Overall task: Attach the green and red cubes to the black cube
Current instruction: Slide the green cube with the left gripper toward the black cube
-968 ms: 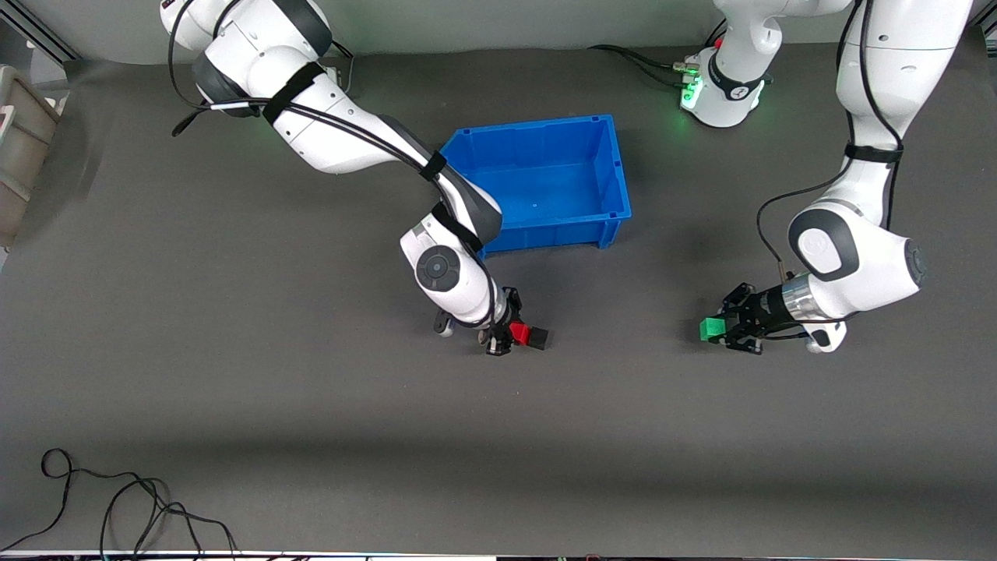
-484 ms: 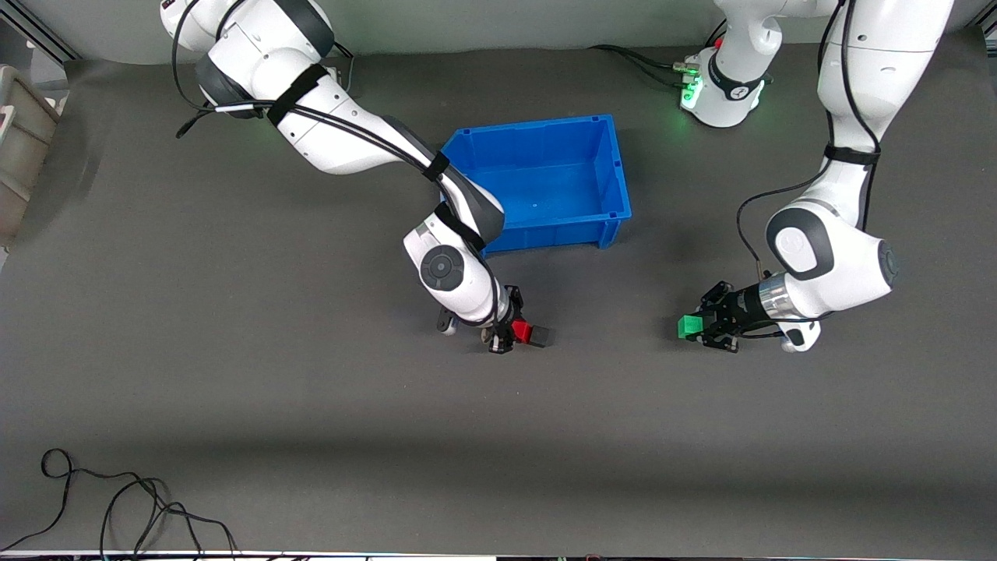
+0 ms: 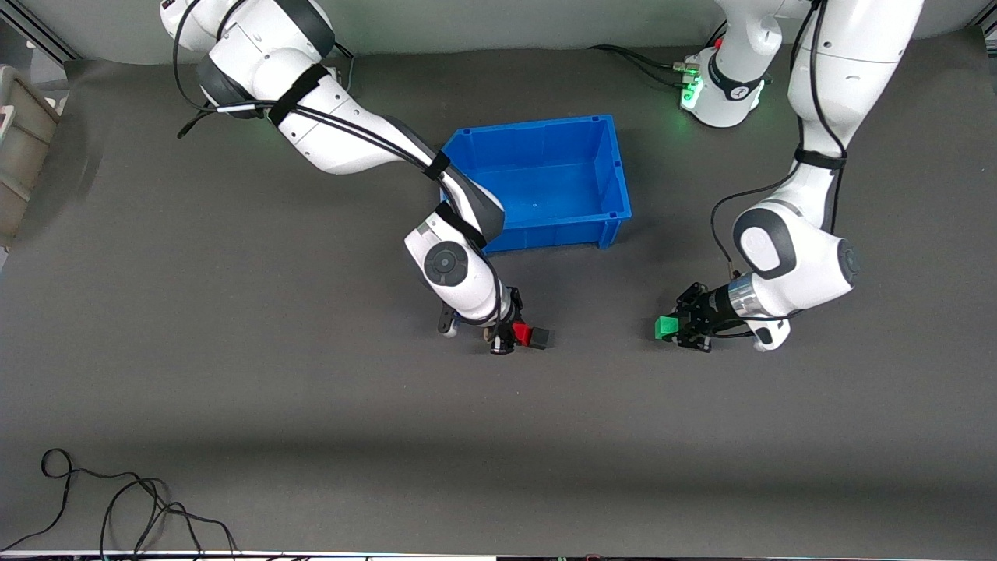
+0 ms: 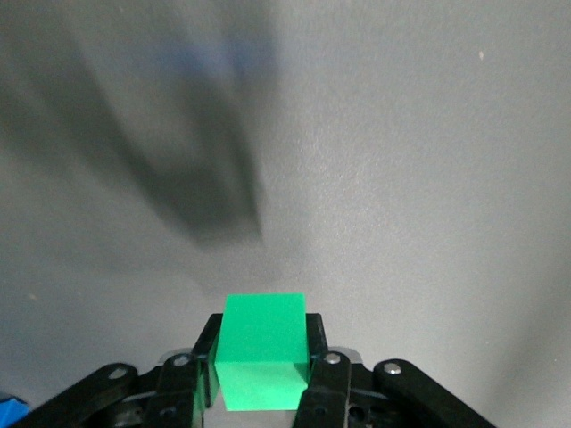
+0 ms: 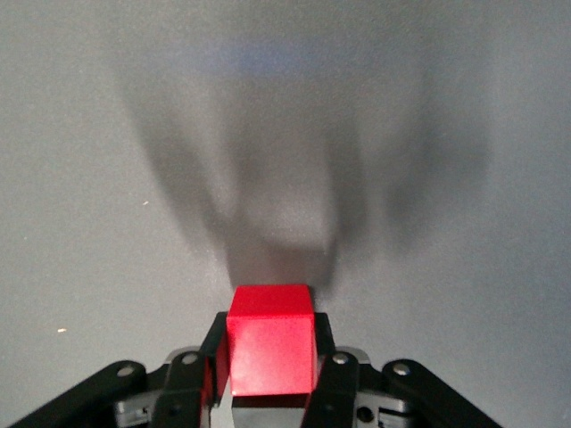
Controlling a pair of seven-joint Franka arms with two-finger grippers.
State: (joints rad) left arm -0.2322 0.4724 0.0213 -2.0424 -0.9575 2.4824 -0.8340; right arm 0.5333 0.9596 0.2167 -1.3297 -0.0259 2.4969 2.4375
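My right gripper [image 3: 516, 335] is shut on the red cube [image 3: 520, 333], low over the grey mat. The black cube [image 3: 540, 337] touches the red cube's side that faces the left arm's end. In the right wrist view the red cube [image 5: 270, 343] sits between the fingers [image 5: 212, 348]; I cannot pick out the black cube there. My left gripper [image 3: 671, 328] is shut on the green cube [image 3: 666, 327], low over the mat, well apart from the black cube toward the left arm's end. The left wrist view shows the green cube [image 4: 263, 348] clamped between the fingers [image 4: 318, 357].
An empty blue bin [image 3: 537, 125] stands on the mat, farther from the front camera than both cubes. A black cable [image 3: 117, 506] lies near the front edge at the right arm's end. A grey container [image 3: 15, 140] sits at that end's edge.
The left arm has carried the green cube toward the black cube, closing part of the gap. The right gripper with the red cube has barely moved.
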